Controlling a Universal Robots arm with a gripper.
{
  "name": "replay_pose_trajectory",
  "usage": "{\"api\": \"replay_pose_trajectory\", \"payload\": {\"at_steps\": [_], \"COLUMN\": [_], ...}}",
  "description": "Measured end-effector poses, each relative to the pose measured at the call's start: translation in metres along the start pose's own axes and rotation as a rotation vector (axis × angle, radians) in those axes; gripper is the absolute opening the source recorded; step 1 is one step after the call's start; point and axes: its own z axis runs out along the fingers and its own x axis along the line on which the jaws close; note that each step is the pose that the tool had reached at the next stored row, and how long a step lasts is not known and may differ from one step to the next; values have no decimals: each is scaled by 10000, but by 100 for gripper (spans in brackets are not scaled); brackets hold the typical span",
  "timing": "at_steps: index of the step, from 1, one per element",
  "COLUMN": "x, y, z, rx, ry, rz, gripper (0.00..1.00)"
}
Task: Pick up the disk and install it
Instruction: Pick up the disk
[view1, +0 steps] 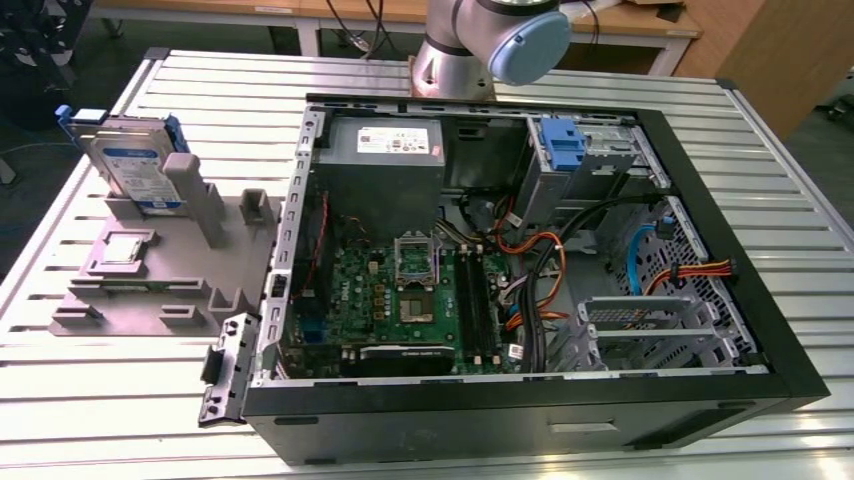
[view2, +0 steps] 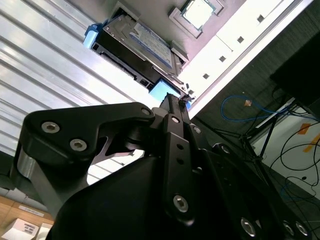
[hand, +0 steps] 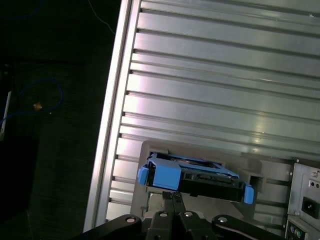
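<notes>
Disk (view1: 127, 160), silver, blue-framed, white-and-blue labelled, stands on edge in grey fixture (view1: 147, 285).

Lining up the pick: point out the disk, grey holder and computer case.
disk (view1: 134, 165), exterior view, labelled face.
grey holder (view1: 180, 272), exterior view, flat base.
computer case (view1: 534, 420), exterior view, black outer wall.

The disk (view1: 131, 165) carries a white-and-blue label and the power supply (view1: 380, 150) a white sticker; neither label's print is legible.
</notes>
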Motion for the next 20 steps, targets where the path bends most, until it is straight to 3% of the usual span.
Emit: {"api": "replay_pose_trajectory", "payload": {"at_steps": [3,20], "x": [0,0], "y": [0,-1], "z": [1,13], "rx": [3,50], "ry": [9,140], "rz": [-224,-3223], "gripper": [10,10]}}
